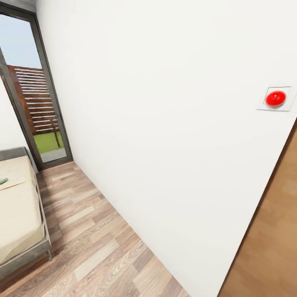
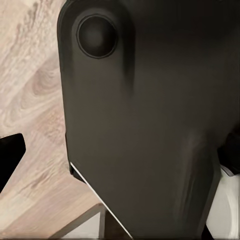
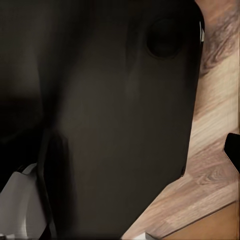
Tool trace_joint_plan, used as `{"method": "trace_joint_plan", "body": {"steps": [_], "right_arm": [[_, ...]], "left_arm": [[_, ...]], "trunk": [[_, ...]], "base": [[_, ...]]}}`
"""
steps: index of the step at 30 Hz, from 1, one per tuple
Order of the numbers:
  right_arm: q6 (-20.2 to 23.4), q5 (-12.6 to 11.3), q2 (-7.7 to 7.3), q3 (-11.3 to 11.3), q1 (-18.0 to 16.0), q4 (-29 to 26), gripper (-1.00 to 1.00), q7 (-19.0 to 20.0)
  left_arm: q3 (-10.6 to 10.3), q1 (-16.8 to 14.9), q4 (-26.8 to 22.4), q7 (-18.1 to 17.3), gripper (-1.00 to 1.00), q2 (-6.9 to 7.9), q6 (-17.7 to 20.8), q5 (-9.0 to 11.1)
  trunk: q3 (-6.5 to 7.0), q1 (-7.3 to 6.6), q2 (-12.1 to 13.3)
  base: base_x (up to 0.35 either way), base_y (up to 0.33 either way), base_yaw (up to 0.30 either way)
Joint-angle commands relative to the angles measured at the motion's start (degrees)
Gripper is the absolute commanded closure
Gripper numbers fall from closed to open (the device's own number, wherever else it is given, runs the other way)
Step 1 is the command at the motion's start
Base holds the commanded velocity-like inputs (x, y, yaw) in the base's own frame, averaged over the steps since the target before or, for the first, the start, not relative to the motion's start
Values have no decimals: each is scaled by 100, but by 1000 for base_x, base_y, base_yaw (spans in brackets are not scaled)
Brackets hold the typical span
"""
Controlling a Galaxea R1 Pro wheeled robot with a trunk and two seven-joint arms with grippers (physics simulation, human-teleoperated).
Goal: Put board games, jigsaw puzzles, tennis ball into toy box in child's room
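One bed [image 1: 20, 214] beside a white wall [image 1: 165, 123], wood-plank floor [image 1: 99, 247] between.

Head: tilted, faces white wall [image 1: 165, 123] close up (bed [image 1: 18, 214] at left).
Wrists: hard against dark robot body [image 2: 145, 125], both sharing the plank floor [image 2: 35, 100].

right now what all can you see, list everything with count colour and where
bed: 1, beige mattress on a grey frame, left edge of the head view
flat item on the bed: 1, partly cut off, a bit of green showing, too little visible to name
floor: 1, wood planks, running from the bed to the wall
wall: 1, white, fills the middle and right
glass door: 1, dark frame, far left, with a slatted brown fence and grass outside
wall button: 1, red dome on a white plate, upper right
brown panel: 1, lower right corner
robot's body: dark casing close to both wrist cameras, above wood floor
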Motion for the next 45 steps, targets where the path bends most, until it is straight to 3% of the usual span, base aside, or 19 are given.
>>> {"method": "trace_joint_plan", "body": {"steps": [1,16,33,45], "right_arm": [[-3,2,0,0,-1,0,-100,-4],[-3,-16,-1,-12,-1,0,-100,-4],[4,-15,-107,-9,-1,0,-100,-8],[-5,-41,-60,-33,-1,0,-100,-9]], "left_arm": [[2,-1,-1,-1,-100,-1,1,2],[0,-1,-2,-1,-100,12,-7,-6],[1,-1,-2,8,-100,18,-277,-6],[0,-1,-123,13,-100,33,-282,-6]], "trunk": [[15,-23,39],[284,-352,640],[589,-725,1322],[804,-989,1804]], "base": [[0,0,278],[0,0,254],[0,0,12],[0,0,0]]}}
